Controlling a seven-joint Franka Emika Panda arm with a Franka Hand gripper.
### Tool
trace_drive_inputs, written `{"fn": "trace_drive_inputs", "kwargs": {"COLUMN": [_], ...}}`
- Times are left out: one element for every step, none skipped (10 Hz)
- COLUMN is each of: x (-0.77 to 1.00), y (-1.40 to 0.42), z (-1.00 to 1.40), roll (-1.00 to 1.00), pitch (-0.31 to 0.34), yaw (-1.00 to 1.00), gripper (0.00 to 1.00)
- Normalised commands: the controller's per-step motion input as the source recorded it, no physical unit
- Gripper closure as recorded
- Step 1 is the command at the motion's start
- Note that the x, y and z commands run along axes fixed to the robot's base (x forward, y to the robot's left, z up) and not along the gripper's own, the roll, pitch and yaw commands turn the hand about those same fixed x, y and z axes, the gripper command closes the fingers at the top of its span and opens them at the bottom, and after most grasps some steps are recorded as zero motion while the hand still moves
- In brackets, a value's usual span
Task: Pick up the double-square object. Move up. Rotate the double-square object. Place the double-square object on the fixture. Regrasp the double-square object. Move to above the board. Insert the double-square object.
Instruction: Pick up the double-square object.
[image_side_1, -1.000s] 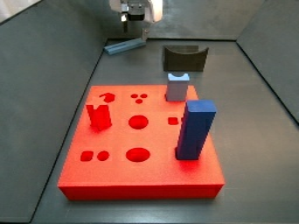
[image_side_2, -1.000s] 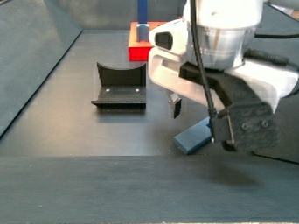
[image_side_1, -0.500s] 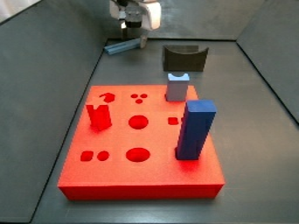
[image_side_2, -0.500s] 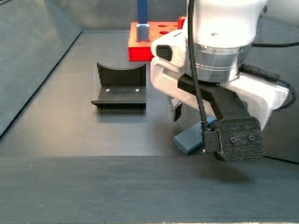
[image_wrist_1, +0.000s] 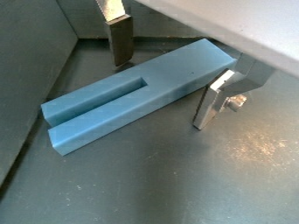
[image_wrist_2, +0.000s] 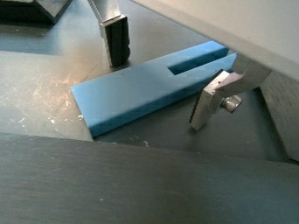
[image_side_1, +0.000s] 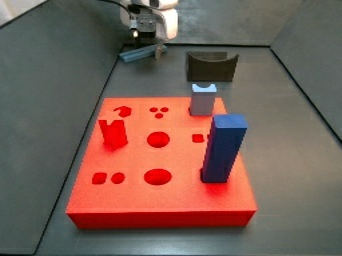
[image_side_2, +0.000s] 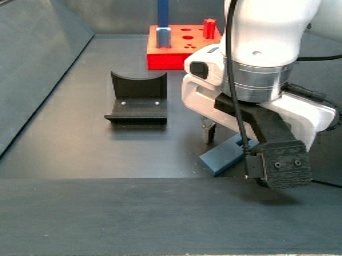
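Down at the dark worktop (image_wrist_1: 222, 184), the claw (image_wrist_1: 166, 73) stands open astride the bar (image_wrist_1: 135, 92), which lies flat on its long side with a slot cut into its upper face. In both wrist views the two fingers (image_wrist_2: 115, 38) sit one on each flank of the bar, close beside it with small gaps showing, so nothing is clamped. In a side view the claw (image_side_2: 227, 141) hangs low under the big white arm (image_side_2: 267, 55), and the bar (image_side_2: 221, 157) shows as a pale blue end poking out beneath it, resting on the floor near the front. Behind and to the side of it stands the fixture (image_side_2: 138, 97), dark with its notch facing up, well apart from the bar. Farthest back is the board (image_side_2: 171, 47), red, with pieces standing on it. From the opposite side view the board (image_side_1: 134, 200) lies nearest, carrying a tall blue block (image_side_1: 223, 148), a grey peg (image_side_1: 202, 100) and a red piece (image_side_1: 114, 132); beyond it is the fixture (image_side_1: 210, 67), then the claw (image_side_1: 144, 40) over the bar (image_side_1: 135, 52).
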Motion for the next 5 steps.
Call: {"fn": "trace_drive_inputs", "kwargs": {"x": [0.00, 0.00, 0.00, 0.00, 0.00], "y": [0.00, 0.00, 0.00, 0.00, 0.00], "z": [0.00, 0.00, 0.00, 0.00, 0.00], "roll": [0.00, 0.00, 0.00, 0.00, 0.00], "pitch": [0.000, 0.000, 0.000, 0.000, 0.000], "yaw": [0.00, 0.00, 0.00, 0.00, 0.00], "gripper": [1.00, 1.00, 1.00, 1.00, 1.00]}}
